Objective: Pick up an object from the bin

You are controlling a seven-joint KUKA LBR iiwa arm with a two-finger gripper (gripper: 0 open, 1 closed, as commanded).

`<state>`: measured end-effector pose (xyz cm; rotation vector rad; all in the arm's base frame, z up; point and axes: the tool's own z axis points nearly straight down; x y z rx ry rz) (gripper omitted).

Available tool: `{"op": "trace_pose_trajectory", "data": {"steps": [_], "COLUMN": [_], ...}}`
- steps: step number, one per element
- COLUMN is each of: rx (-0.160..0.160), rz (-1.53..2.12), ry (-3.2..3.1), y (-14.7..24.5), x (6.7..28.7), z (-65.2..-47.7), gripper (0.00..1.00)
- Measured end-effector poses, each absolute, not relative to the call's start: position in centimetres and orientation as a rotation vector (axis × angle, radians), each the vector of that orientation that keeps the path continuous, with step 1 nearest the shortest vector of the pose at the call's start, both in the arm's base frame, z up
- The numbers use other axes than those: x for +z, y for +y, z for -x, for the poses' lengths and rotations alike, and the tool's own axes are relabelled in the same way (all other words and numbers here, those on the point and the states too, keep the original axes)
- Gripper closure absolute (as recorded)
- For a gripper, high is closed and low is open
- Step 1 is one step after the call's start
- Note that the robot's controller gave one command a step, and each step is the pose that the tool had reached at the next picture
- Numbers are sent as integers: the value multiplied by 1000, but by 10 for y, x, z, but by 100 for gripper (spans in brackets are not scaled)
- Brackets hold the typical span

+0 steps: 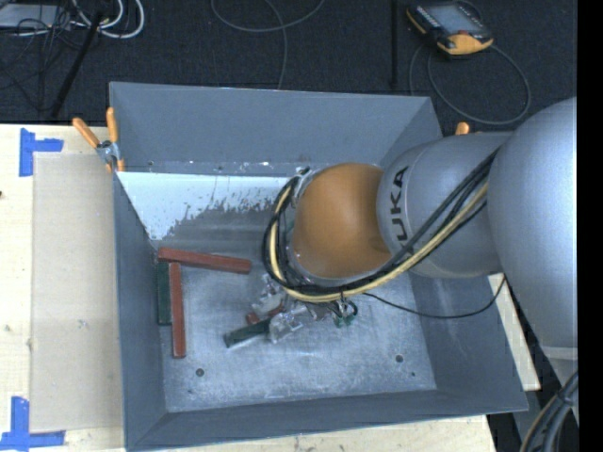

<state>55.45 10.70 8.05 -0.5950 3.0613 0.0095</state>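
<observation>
Grey and scuffed, the metal bin (320, 370) carries a few loose things on its floor. The arm's orange wrist cover (339, 219) comes in from the right edge, and the gripper (278, 316) hangs low beneath it, near the middle of the floor. Whether it is apart or together cannot be told. A dark slim stick (243, 337) lies tilted just beside the gripper, toward the front edge. A small green piece (345, 318) lies just to the gripper's right. Well apart, near the left wall, two reddish-brown bars form an L, one crosswise (203, 260) and one lengthwise (177, 314), with a dark green bar (163, 295) along the latter.
</observation>
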Motion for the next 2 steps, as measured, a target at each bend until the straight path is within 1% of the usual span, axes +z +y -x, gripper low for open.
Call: {"op": "trace_pose_trajectory", "data": {"steps": [1,2], "rx": [9,1], "rz": [595,567], "ry": [3062,3084], "y": [107,117], "x": [80,245], "z": [-555,-553], "gripper": [100,100]}}
